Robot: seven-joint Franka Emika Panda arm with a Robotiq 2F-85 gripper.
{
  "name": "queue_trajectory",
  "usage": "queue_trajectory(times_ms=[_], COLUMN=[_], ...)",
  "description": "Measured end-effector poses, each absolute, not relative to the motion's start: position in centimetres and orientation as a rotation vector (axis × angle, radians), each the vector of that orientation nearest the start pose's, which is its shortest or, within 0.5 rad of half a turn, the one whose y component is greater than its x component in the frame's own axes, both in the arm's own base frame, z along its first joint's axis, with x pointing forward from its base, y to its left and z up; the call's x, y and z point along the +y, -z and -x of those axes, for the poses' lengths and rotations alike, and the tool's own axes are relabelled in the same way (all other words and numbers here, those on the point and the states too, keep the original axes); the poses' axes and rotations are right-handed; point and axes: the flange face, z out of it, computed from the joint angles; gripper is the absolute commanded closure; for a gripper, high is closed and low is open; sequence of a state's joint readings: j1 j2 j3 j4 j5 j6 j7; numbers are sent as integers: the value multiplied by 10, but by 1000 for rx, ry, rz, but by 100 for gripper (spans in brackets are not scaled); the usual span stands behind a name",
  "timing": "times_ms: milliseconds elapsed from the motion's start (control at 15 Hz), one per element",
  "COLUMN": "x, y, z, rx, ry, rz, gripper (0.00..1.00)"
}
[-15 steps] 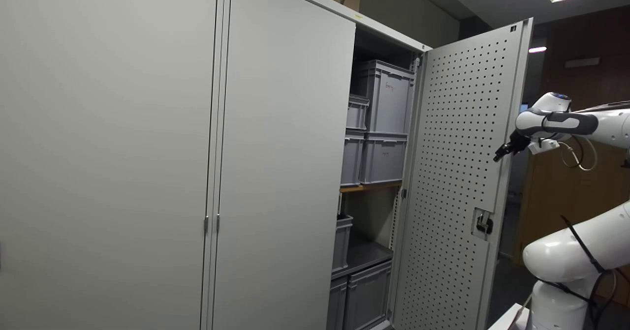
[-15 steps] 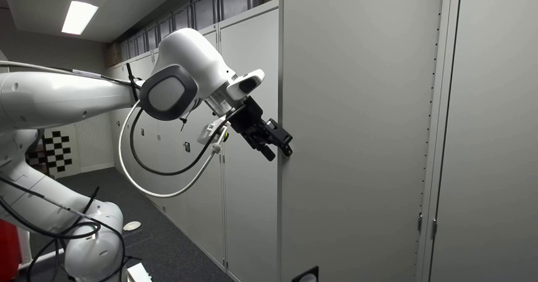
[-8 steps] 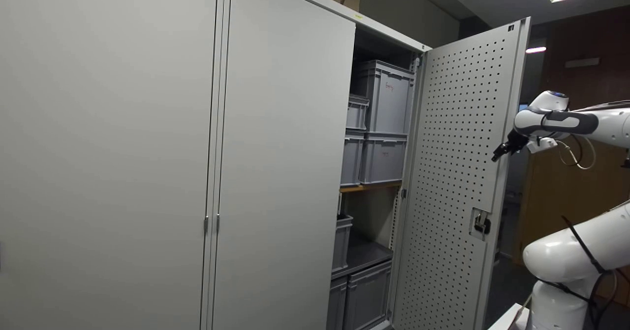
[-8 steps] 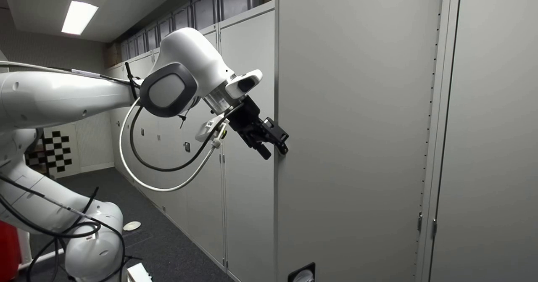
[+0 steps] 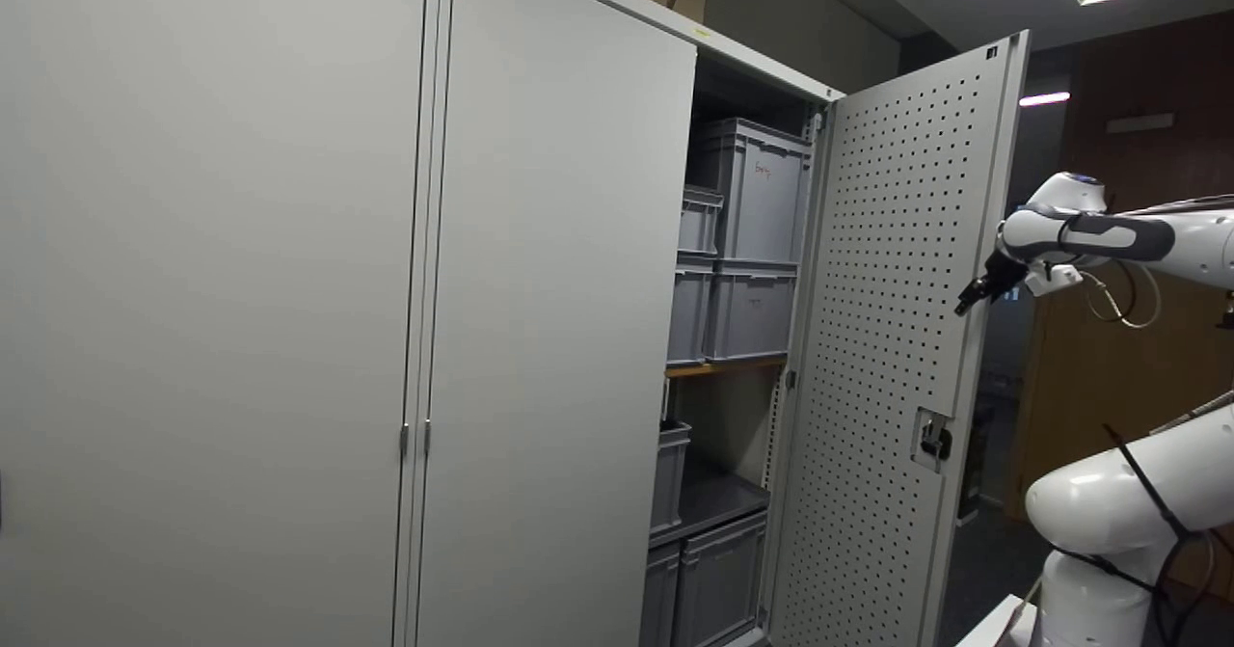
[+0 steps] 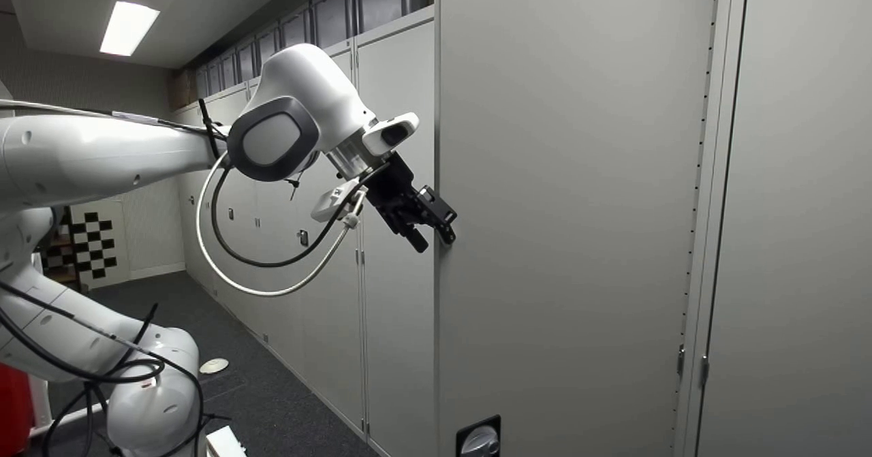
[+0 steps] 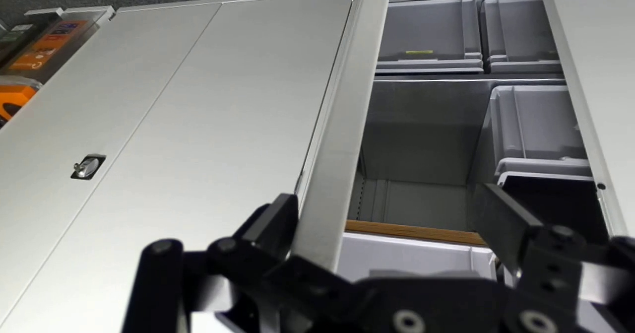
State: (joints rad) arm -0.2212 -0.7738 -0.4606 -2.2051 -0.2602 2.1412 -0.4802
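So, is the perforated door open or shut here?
Open: the door stands out from the cabinet, and grey bins show inside.

In an exterior view I can make out 1 red handwritten word point(image 5: 763, 171), which I read as "Empty", on the front of a tall grey rectangular plastic bin point(image 5: 766, 208) inside the light-grey metal cabinet point(image 5: 564, 290). Directly below, a shorter grey rectangular plastic bin point(image 5: 752, 334) bears a fainter red scrawl point(image 5: 756, 301) that I can't read with certainty. A small yellow rectangular sticker point(image 5: 702, 33) on the cabinet's top edge is too tiny for me. My wrist view gives me a narrow yellow label strip point(image 7: 419, 52) on a dark-grey plastic bin point(image 7: 426, 28), nothing on it legible, plus bright orange packaging point(image 7: 47, 47) at far left whose print is blurred.
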Motion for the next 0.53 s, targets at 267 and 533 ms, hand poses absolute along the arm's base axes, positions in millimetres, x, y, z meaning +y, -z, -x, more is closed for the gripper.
queue_trajectory(times_ms=[267, 533], x=[-288, -276], y=[-691, -693], z=[-246, -251], rx=[173, 161], ry=[988, 974], rz=[3259, 3253], gripper=[0, 0])
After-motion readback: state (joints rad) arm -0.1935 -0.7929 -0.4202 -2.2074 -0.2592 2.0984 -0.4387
